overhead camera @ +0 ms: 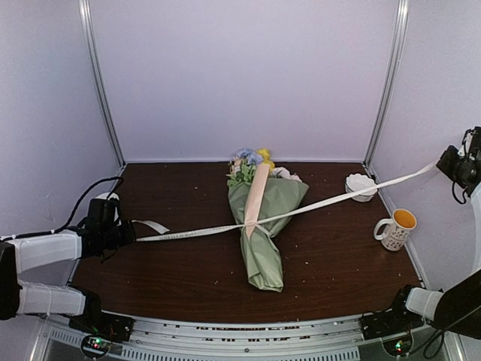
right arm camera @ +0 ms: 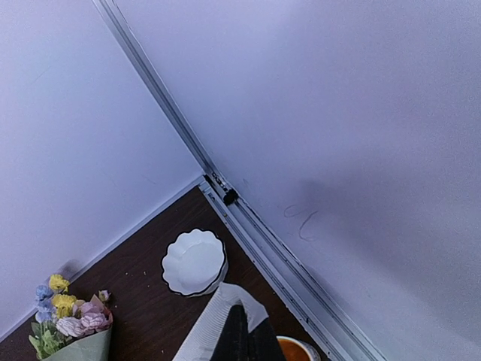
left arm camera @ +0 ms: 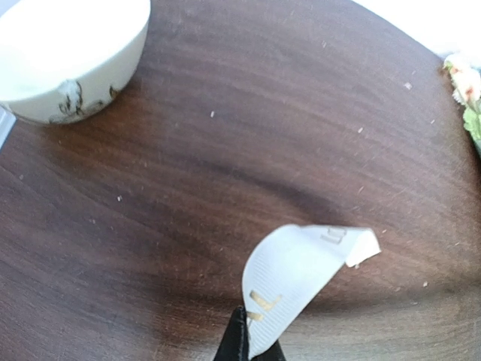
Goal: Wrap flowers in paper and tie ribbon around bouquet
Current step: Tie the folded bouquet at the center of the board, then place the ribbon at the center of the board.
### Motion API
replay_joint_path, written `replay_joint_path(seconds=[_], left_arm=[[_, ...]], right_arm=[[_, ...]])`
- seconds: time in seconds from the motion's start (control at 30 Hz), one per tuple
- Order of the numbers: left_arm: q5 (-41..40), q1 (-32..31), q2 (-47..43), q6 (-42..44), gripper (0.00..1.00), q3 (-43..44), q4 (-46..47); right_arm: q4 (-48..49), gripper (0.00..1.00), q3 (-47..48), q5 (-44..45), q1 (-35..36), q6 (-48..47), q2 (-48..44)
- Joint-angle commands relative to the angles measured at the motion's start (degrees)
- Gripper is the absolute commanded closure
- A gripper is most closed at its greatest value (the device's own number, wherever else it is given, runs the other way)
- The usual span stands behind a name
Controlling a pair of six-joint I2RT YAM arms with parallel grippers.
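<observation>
Top external: ribbon (overhead camera: pixel 338 200) across table (overhead camera: pixel 188 278) width

Ribbon (right arm camera: pixel 213 325) in right gripper (right arm camera: pixel 245 316)

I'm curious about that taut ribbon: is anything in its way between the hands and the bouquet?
On the right the ribbon passes over a scalloped white dish; contact is unclear. Left of the bouquet, nothing blocks it.

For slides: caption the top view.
Left gripper and right gripper hold cream satin ribbon taut across green paper bouquet.
</observation>
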Motion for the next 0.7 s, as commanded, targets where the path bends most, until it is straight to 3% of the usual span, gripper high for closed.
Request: replay_joint_path(seconds=[0.0, 0.1, 0.17, 0.33, 0.47, 0.67], left_arm=[[-3.9, 1.8, 3.4, 0.6, 1.0, 0.1, -1.1], [-0.6, 1.7, 3.9, 2.4, 1.0, 0.4, 0.3], [3.7, 1.8, 3.7, 3.1, 1.0, -0.6, 3.4], [8.6, 0.9, 4.3, 4.7, 0.99, -0.8, 5.2], [7.0, -2.9, 3.2, 5.2, 0.61, 1.0, 2.9], [-4.3, -13.4, -6.0, 8.8, 0.33, 5.2, 0.7]], right_arm=[[3.0, 1.0, 4.2, 4.8, -1.7, -1.8, -1.0], [2.1, 1.0, 5.8, 4.5, 0.8, -2.7, -1.6], [3.8, 1.0, 3.9, 0.0, 6.2, -2.9, -2.4], [9.2, 1.0, -2.9, -3.5, 26.8, -0.6, -7.3], [14.0, 1.0, -6.6, -0.9, 41.7, 0.4, -8.3], [17.3, 1.0, -3.7, -0.6, 61.3, -2.5, -3.7]])
